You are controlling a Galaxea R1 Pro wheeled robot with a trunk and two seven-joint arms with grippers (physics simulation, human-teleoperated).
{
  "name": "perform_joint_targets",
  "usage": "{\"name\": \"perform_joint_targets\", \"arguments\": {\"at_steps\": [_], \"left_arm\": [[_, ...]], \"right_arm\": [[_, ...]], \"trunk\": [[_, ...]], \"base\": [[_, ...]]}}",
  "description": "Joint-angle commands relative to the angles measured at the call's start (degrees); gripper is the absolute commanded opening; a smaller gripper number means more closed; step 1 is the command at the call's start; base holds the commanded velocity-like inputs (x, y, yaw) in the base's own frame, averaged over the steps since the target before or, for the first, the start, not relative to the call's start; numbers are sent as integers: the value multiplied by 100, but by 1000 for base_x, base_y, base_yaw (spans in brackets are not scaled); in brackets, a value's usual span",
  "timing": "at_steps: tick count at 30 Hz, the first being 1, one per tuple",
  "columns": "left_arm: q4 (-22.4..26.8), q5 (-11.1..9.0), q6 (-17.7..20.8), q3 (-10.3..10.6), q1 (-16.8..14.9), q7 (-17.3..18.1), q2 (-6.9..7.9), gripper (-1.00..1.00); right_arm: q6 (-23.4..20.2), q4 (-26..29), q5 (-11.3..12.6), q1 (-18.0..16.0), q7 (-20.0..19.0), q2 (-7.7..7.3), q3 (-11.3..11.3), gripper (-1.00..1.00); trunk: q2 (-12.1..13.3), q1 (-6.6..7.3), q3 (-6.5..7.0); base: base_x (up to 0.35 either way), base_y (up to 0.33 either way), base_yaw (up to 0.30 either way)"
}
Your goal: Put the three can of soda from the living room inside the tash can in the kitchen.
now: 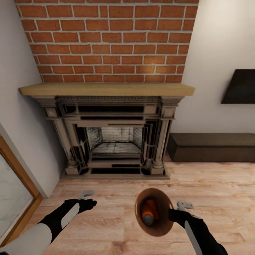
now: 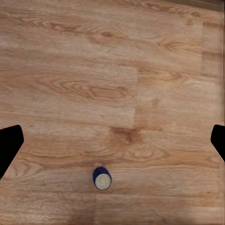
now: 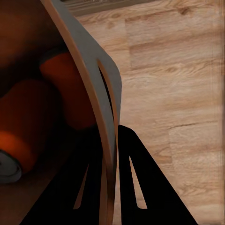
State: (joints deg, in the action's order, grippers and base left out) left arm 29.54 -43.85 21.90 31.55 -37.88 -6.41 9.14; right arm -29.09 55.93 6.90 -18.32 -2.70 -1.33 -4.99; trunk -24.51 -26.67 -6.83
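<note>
Fireplace [image 1: 113, 141] and wood floor [image 1: 106, 219] frame the scene: right gripper [image 3: 110, 187] clamps the trash can [image 1: 154, 211] rim, two orange cans [image 3: 42, 117] inside; left gripper [image 1: 86, 202], spread wide, should descend squarely over the upright blue can [image 2: 102, 179] below.

Even soft light, slightly blurred renders

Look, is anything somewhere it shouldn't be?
Yes. A dark blue can stands alone on the wood floor, below the open left gripper. The right gripper holds the bin tipped, with orange cans inside.
</note>
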Motion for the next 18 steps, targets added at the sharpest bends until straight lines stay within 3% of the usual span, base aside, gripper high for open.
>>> {"name": "perform_joint_targets", "arguments": {"at_steps": [1, 18], "left_arm": [[0, -1, -1, 0, 0, 0, 0, 100], [-1, -2, -1, 0, 0, 8, 0, 100]], "right_arm": [[0, 6, 70, -2, -69, 1, -2, -100], [0, 6, 66, -1, -120, -11, -4, -100]], "trunk": [[-1, 0, 5], [-1, 0, 70]], "base": [[-4, 11, -300], [-37, 127, -279]]}}
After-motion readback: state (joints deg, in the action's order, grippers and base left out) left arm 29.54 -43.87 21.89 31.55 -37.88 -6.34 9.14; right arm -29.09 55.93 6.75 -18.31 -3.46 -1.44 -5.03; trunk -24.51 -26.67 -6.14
